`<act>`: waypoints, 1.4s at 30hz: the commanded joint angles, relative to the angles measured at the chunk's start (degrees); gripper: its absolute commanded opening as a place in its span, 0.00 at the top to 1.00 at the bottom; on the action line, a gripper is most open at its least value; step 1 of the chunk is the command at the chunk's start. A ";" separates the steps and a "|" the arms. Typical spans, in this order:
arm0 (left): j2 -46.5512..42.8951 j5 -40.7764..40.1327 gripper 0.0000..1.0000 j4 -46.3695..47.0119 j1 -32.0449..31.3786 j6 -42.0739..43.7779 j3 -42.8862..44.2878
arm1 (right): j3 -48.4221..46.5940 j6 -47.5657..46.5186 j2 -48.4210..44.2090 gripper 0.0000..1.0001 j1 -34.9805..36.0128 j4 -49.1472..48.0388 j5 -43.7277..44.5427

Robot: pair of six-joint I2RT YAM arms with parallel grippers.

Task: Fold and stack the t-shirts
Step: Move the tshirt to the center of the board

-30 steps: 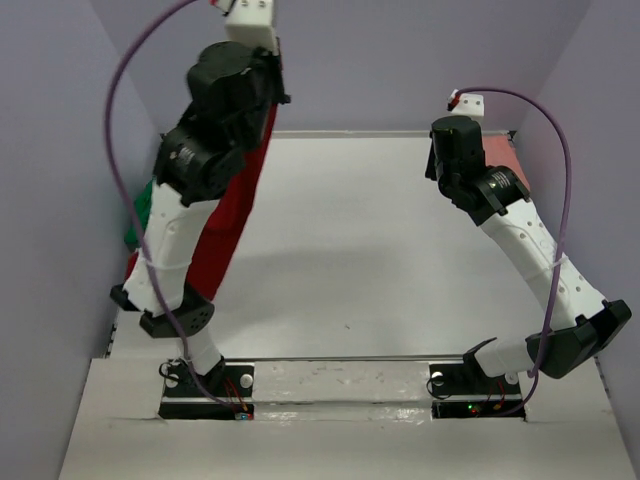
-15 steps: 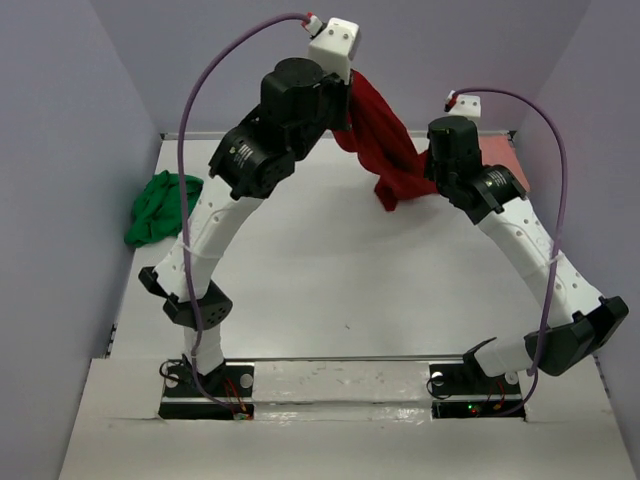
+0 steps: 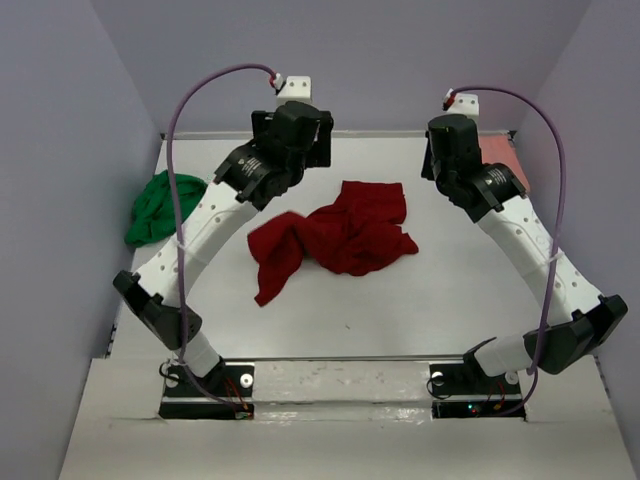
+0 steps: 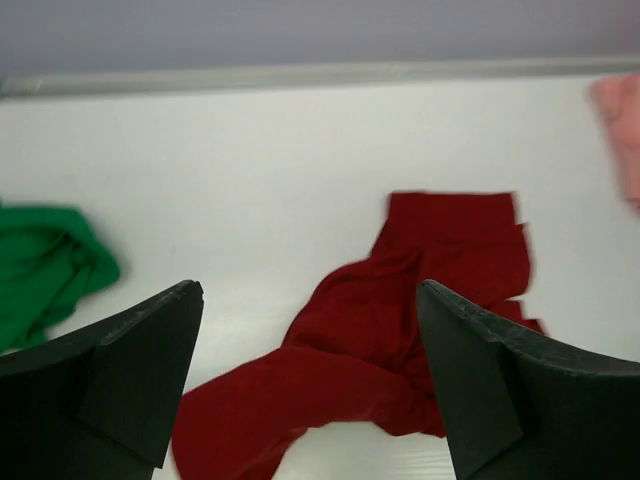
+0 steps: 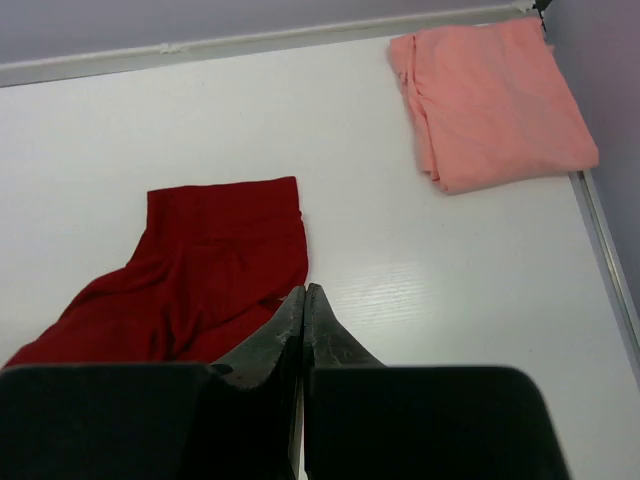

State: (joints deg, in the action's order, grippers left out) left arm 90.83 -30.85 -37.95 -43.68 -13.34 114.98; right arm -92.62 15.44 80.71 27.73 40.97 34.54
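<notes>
The dark red t-shirt (image 3: 335, 240) is seen crumpled at the middle of the table (image 3: 420, 310), its long axis laid near-left to far-right. It is faced from the near side by the left pincer (image 4: 310, 290), spread wide and judged nearer, and the right pincer (image 5: 303, 295), pressed together.

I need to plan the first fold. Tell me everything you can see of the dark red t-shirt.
The dark red t-shirt is soft cloth, unfolded, crumpled in a loose heap in the middle of the white table. A flatter part with a straight edge lies farthest; a twisted strip trails near-left. Only the table touches it; the open left gripper and shut right gripper hang clear.
</notes>
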 commanded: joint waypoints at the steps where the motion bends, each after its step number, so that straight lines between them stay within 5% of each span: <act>1: 0.58 -11.68 0.01 -7.30 6.32 -13.02 -5.30 | -2.48 0.21 -1.08 1.00 0.05 -0.19 -1.15; 6: -3.97 -15.12 0.01 -6.54 9.14 -13.12 -1.95 | -1.08 -0.42 -0.81 1.00 0.58 -0.19 -1.58; 10: -6.89 -2.34 0.01 -0.29 11.51 -11.97 -9.03 | 3.66 -0.15 -0.03 1.00 0.58 -2.47 -5.18; 15: -10.49 9.31 0.01 8.15 12.39 -11.88 -26.53 | 10.24 5.46 3.93 0.50 -3.82 -4.03 -18.70; 17: -11.81 9.85 0.01 9.74 12.39 -12.93 -34.77 | 14.64 6.70 2.53 0.43 -3.82 -6.68 -24.84; 20: -15.49 7.84 0.01 12.28 12.39 -13.90 -43.48 | 24.29 8.20 1.30 0.72 -3.82 -10.89 -27.32; 21: -15.94 7.13 0.01 12.73 12.48 -13.73 -44.83 | 25.46 8.37 1.64 0.73 -3.82 -11.09 -28.12; 27: -16.91 3.69 0.01 13.43 12.65 -13.47 -45.72 | 28.81 9.08 5.25 0.55 7.05 -11.18 -23.83; 42: -16.56 4.83 0.01 13.61 12.74 -12.76 -45.90 | 31.80 10.57 9.03 0.59 7.78 -12.84 -20.75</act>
State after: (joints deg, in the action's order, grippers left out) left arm 76.23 -24.51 -25.74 -31.03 -26.00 68.12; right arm -61.93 25.34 89.17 35.59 31.03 10.96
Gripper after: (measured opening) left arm 0.989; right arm 0.408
